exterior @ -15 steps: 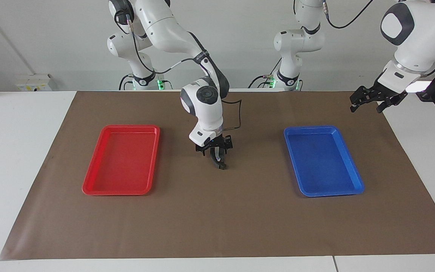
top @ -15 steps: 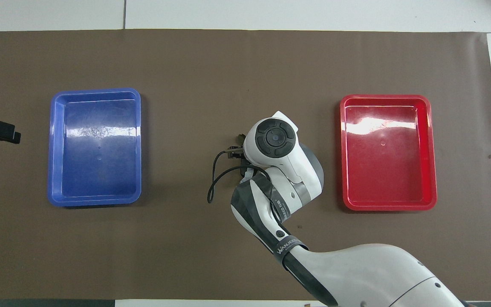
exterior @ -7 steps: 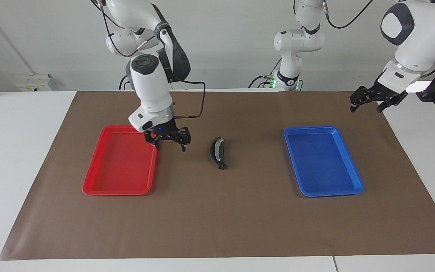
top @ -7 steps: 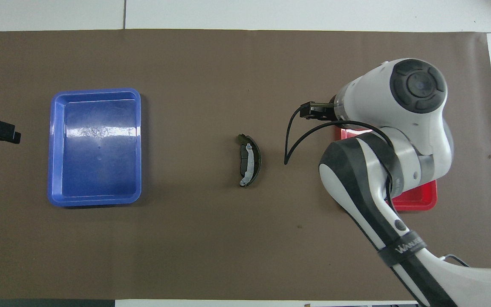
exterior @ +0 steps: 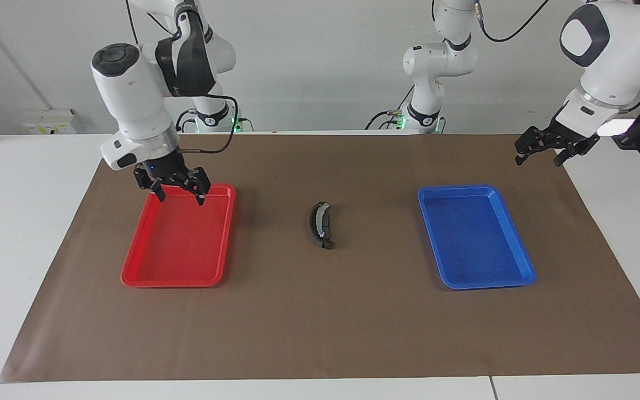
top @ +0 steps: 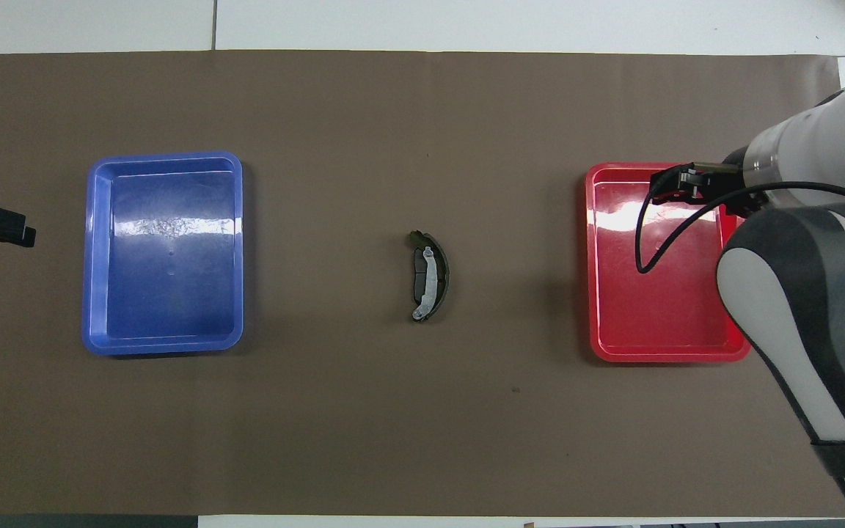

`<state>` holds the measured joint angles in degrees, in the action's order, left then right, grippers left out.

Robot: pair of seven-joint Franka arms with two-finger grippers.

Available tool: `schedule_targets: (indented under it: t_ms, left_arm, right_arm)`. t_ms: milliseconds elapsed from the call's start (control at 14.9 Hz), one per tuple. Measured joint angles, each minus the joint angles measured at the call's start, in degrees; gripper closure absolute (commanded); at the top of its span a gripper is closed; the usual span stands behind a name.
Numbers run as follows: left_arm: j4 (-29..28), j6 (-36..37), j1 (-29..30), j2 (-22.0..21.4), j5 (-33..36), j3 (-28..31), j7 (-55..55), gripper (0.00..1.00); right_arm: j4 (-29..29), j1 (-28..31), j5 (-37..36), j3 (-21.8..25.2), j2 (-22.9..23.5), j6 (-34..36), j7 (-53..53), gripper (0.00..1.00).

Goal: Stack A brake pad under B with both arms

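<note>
The brake shoe [exterior: 319,224] lay on the short pad [top: 418,273] between the trays. The right gripper [exterior: 175,190] hung open over the red tray [exterior: 138,266]; the left gripper [exterior: 542,151] waited, fingers spread, holding nothing.

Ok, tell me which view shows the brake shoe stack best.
Overhead view: B lies curve-up, its silver web plain, over A brake pad. The facing view shows the same stack slanted, the pieces harder to separate.

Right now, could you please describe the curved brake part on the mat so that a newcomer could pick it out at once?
Start from the brown mat and find the red tray and the blue tray. The brake shoe lies on the mat between them. It is a dark crescent with a silver-grey metal web, resting on a flat dark pad.
</note>
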<state>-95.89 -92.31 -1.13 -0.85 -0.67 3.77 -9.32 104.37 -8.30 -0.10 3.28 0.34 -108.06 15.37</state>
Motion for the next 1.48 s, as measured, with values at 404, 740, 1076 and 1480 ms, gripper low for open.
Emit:
schedule_targets:
  t_ms: [404, 740, 1076, 1480]
  left_arm:
    - [0.0, 0.1, 0.0, 0.0, 0.0, -0.1, 0.0, 0.00]
    - [0.0, 0.2, -0.1, 0.0, 0.0, -0.2, 0.0, 0.00]
    - [0.0, 0.2, -0.1, 0.0, 0.0, -0.2, 0.0, 0.00]
    - [0.3, 0.1, -0.2, -0.2, 0.0, -0.5, 0.0, 0.00]
  right_arm:
    - [0.0, 7.8, -0.2, 0.1, -5.4, 11.9, -5.3, 0.01]
    - [-8.2, 8.6, -0.2, 0.0, -4.7, 19.2, -6.2, 0.01]
    - [-11.6, 8.3, -0.3, -0.4, -2.3, 20.0, -10.5, 0.01]
    - [-11.6, 7.7, -1.3, -0.6, -2.0, 19.9, -10.8, 0.01]
